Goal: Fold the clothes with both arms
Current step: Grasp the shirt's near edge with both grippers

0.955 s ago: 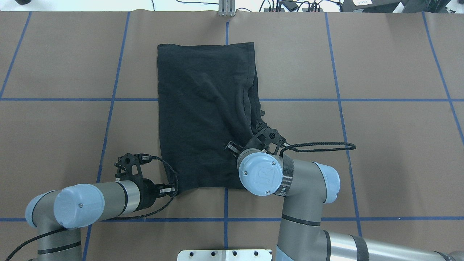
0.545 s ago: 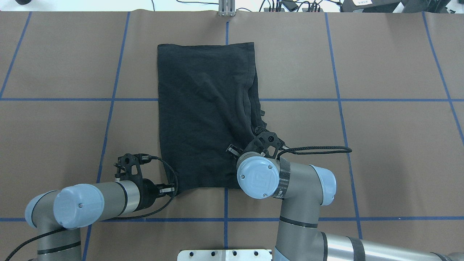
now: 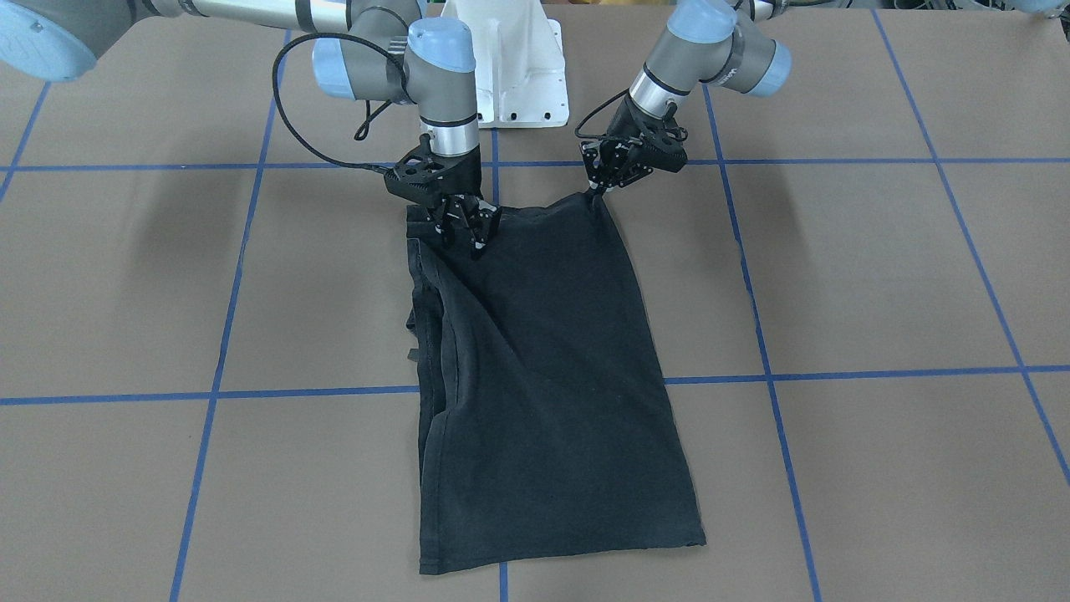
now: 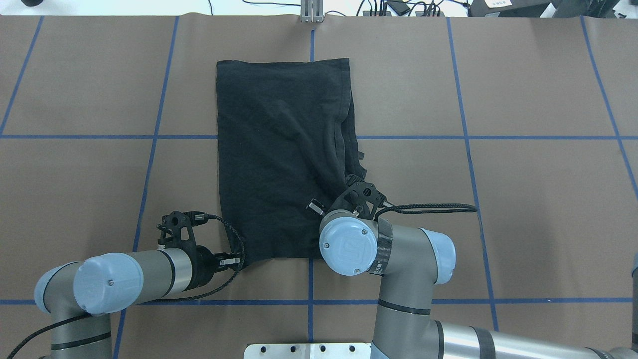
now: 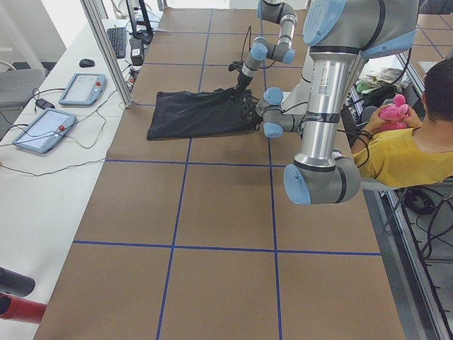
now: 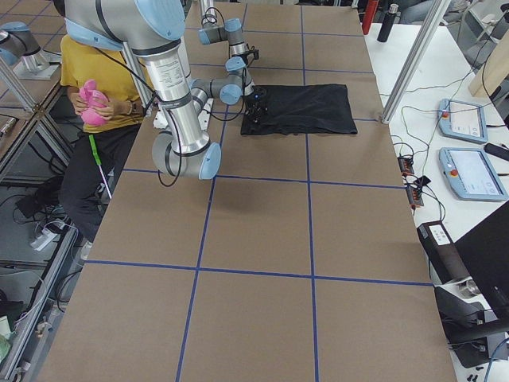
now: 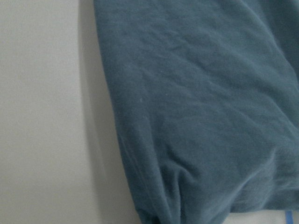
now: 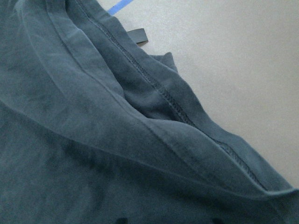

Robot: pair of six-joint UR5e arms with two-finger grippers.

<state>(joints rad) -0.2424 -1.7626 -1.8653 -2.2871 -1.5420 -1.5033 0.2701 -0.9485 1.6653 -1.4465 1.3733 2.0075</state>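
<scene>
The clothes are one black T-shirt [image 3: 535, 376] [image 4: 279, 149], folded into a long strip on the brown table; its graphic is hidden. My left gripper [image 3: 595, 194] [image 4: 241, 260] is shut on the strip's near left corner, which rises in a small peak. My right gripper [image 3: 470, 234] stands over the near right part, fingers apart and down on the cloth, beside the bunched hems [image 8: 154, 88]. In the overhead view its wrist hides most of it. The left wrist view shows gathered cloth [image 7: 196, 102].
The white pedestal base [image 3: 510, 75] stands at the robot's edge. A person in yellow [image 5: 396, 149] [image 6: 91, 79] sits behind the robot, holding something pink. Tablets [image 5: 78, 88] and cables lie on the far side table. Blue tape lines cross the table.
My right arm has dipped a little lower over the shirt, and its gripper has begun to close. The left arm and the shirt have hardly moved.
</scene>
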